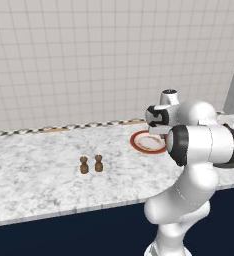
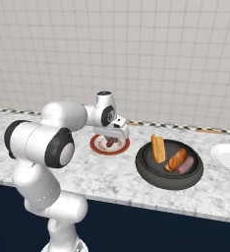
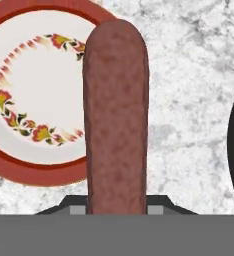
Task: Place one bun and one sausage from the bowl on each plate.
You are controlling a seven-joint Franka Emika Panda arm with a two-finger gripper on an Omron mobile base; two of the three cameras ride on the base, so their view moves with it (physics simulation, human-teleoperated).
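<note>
Sausage (image 3: 116, 115) gripped in the hand (image 3: 116, 210), jaws closed on it, over the red-rimmed plate (image 3: 19, 165). Left base view: two pepper mills (image 1: 91, 164) stand apart on the worktop (image 1: 39, 170). Right base view: bowl (image 2: 169, 177) holds two buns (image 2: 158, 147) and another sausage (image 2: 186, 165); white plate (image 2: 227, 156) beyond.

The sausage (image 3: 116, 120) shows between the fingertips and perhaps hides part of the red-rimmed plate (image 3: 19, 170).
</note>
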